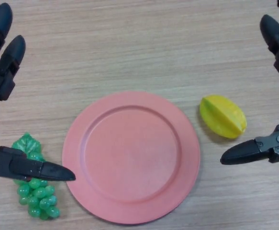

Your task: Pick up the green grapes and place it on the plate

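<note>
A bunch of green grapes (36, 191) with a leaf on top lies on the wooden table at the lower left, just left of the pink plate (131, 157). Nothing is on the plate. My left hand (3, 62) hangs over the left edge with straight fingers spread, and its thumb (31, 169) crosses above the upper part of the grapes. It holds nothing. My right hand (275, 40) is at the right edge, fingers straight, its thumb (254, 149) pointing left below a yellow fruit.
A yellow starfruit (222, 116) lies on the table right of the plate, just above the right hand's thumb tip in my view. The wooden tabletop stretches across the far side.
</note>
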Controlling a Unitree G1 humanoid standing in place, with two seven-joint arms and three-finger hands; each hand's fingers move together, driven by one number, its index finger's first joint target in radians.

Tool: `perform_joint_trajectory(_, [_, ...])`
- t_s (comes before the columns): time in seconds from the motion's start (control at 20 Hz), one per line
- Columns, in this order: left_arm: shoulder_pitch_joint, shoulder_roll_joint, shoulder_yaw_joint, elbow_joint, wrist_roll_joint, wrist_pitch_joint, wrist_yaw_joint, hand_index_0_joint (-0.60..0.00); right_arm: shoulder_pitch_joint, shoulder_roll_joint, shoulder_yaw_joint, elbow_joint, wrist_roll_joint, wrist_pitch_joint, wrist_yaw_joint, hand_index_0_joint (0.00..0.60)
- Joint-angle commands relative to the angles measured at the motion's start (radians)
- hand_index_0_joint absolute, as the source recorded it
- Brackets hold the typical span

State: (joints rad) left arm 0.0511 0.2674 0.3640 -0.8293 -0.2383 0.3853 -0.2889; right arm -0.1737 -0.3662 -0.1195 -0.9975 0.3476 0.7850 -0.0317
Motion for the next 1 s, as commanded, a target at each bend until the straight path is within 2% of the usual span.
perform_joint_trajectory(0.05, [0.009, 0.015, 0.058, -0.019, 0.068, -0.215, -0.011, 0.0, -0.053, -0.002, -0.061, -0.05, -0.064, -0.076, 0.016, 0.0])
perform_joint_trajectory(0.25, [0.084, -0.024, 0.118, 0.064, 0.176, -0.343, -0.042, 0.0, -0.056, 0.033, -0.004, -0.05, -0.128, -0.082, 0.041, 0.0])
perform_joint_trajectory(0.4, [0.165, -0.062, 0.165, 0.2, 0.349, -0.528, -0.091, 0.0, -0.071, 0.064, 0.029, -0.05, -0.156, -0.064, 0.054, 0.0])
perform_joint_trajectory(0.5, [0.224, -0.074, 0.183, 0.286, 0.405, -0.614, -0.09, 0.0, -0.09, 0.073, 0.054, -0.05, -0.169, -0.044, 0.049, 0.0])
perform_joint_trajectory(0.65, [0.312, -0.077, 0.184, 0.377, 0.443, -0.696, -0.076, 0.0, -0.108, 0.07, 0.078, -0.05, -0.181, -0.024, 0.053, 0.0])
perform_joint_trajectory(0.8, [0.371, -0.077, 0.156, 0.484, 0.5, -0.771, -0.029, 0.0, -0.113, 0.087, 0.109, -0.05, -0.219, -0.018, 0.066, 0.0])
perform_joint_trajectory(1.0, [0.348, -0.077, 0.132, 0.517, 0.519, -0.735, -0.013, 0.0, -0.099, 0.114, 0.127, -0.049, -0.244, -0.043, 0.08, 0.0])
